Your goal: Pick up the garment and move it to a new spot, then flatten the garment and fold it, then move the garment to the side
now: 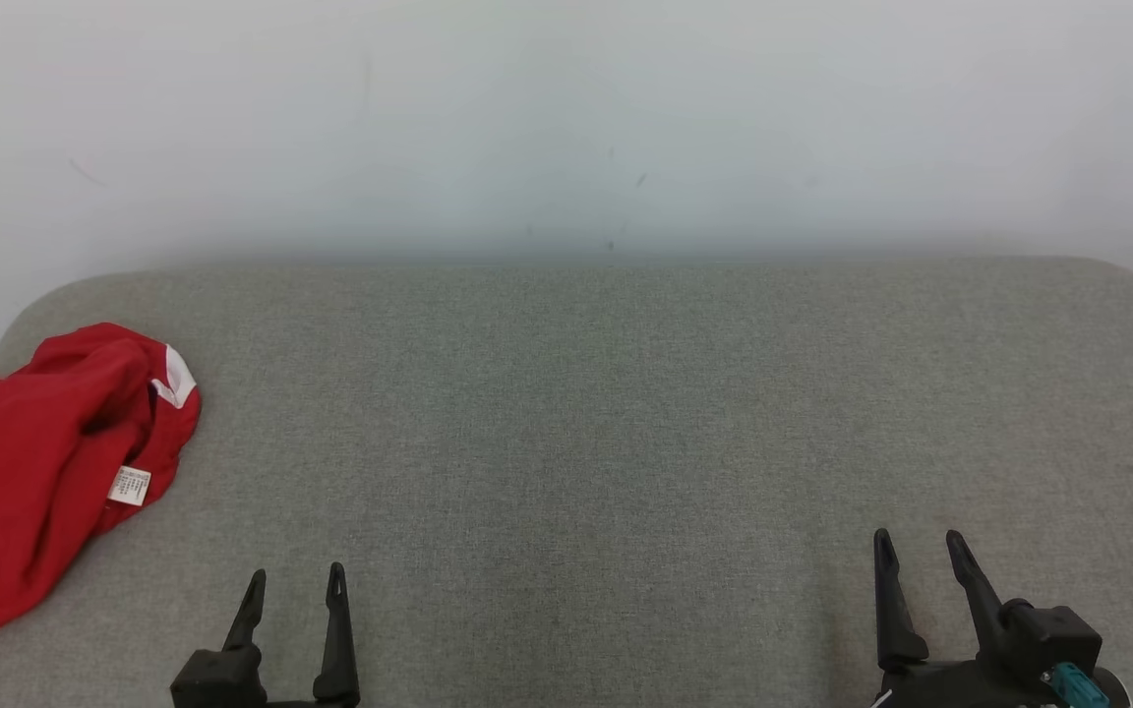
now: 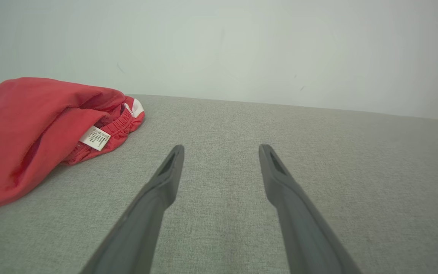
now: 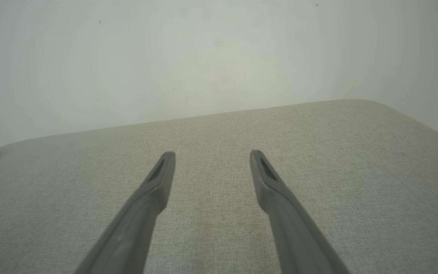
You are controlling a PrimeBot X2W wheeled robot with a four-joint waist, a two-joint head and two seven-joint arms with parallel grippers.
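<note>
1. Two grippers are empty at this step: your left gripper (image 1: 296,573) and right gripper (image 1: 919,538) each hover low over the grey woven fabric surface (image 1: 626,413), fingers spread wide and holding nothing.
2. Find the crumpled red cloth garment (image 1: 45,462). It lies bunched at the far left of the surface, well apart from the right gripper and nearer the left one.
3. Lead with the left arm, in my judgement. Swing it left and forward until part of the heap sits between the spread fingers.
4. Aim for a thick fold near the gathered waistband beside the small white care label (image 2: 95,137). A single thin layer would probably slip.
5. Come down until the fingertips press slightly into the surface, then close fully before lifting.
6. Lift until the hanging cloth clears the surface, then carry it toward the open middle, where both grippers can reach to flatten it.
</note>
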